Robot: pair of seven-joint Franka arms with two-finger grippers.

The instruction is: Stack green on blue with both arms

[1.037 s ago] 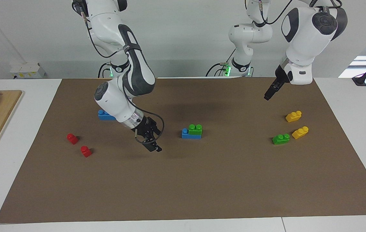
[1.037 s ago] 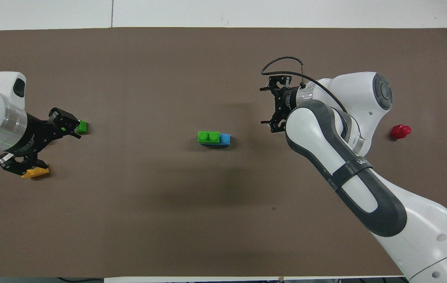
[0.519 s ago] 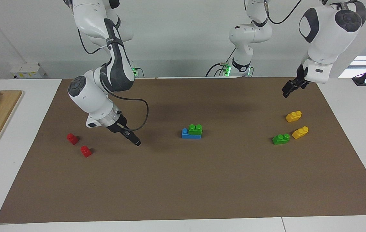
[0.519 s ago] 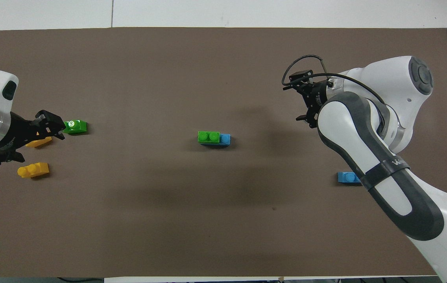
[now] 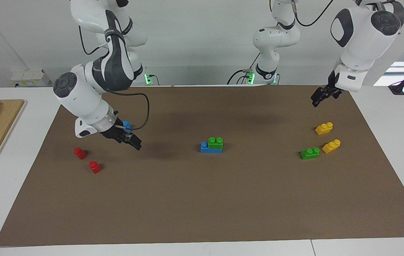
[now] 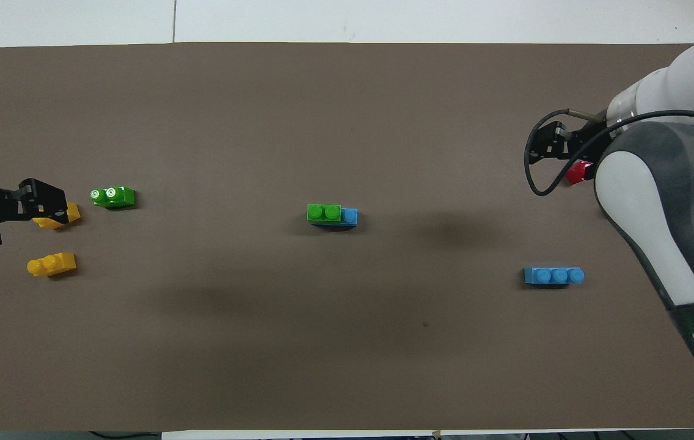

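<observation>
Since the earlier frames, both arms have pulled back from the middle of the desk [image 5: 223,213]: the right end effector [image 5: 131,141] now hangs at centre-left of the facing view, above the desk near a red brick, and the left end effector [image 5: 321,96] has risen to the upper right of that view, above the two yellow bricks [image 5: 324,128]. Neither carries anything, though I cannot tell how far their fingers are parted. At the frame's centre a green brick [image 5: 216,142] sits pressed on a blue brick [image 5: 207,148], flush with the end toward the left arm's side, leaving one blue stud bare; this suggests one stack is done and the arms are withdrawing to fetch the next pair. Both stacked bricks have their long axes running across the frame, studs up. The spare green brick [image 5: 310,153] lies at the right of the facing view, just beside a yellow one. Two red bricks [image 5: 80,153] sit at the left.
</observation>
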